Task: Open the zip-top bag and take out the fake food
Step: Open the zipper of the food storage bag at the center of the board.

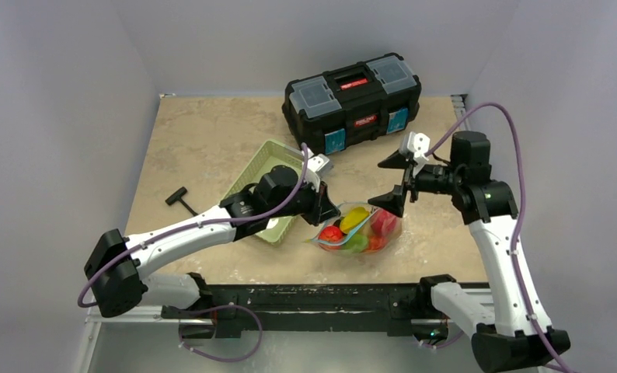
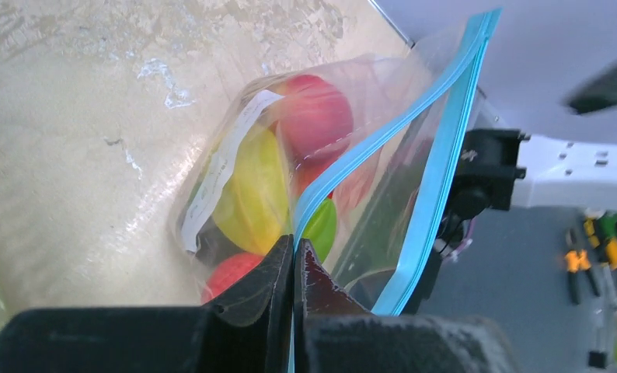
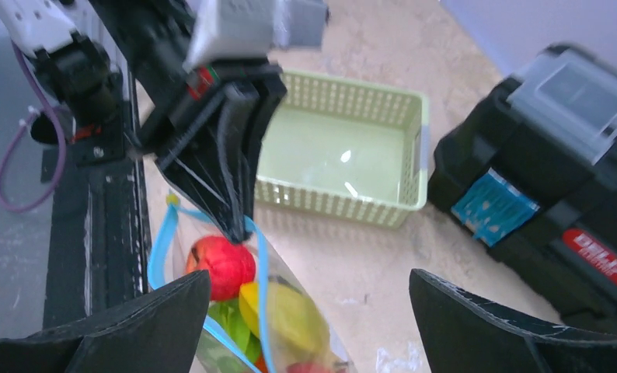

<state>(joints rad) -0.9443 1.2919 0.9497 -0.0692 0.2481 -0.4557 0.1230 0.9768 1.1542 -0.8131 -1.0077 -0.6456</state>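
fingers of the left gripper are clamping the blue strip of the zip-top bag; those of the right gripper are standing wide apart. the bag is lying beside the basket, probably light, soft, slippery: the opposite strip is offering the firmest hold.

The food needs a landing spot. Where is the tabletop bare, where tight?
Bare tabletop far-left, between the toolbox, green basket and black T-handle tool; a smaller strip right of the zip-top bag. Tight between basket and bag, where the left fingers pinch the zip strip.
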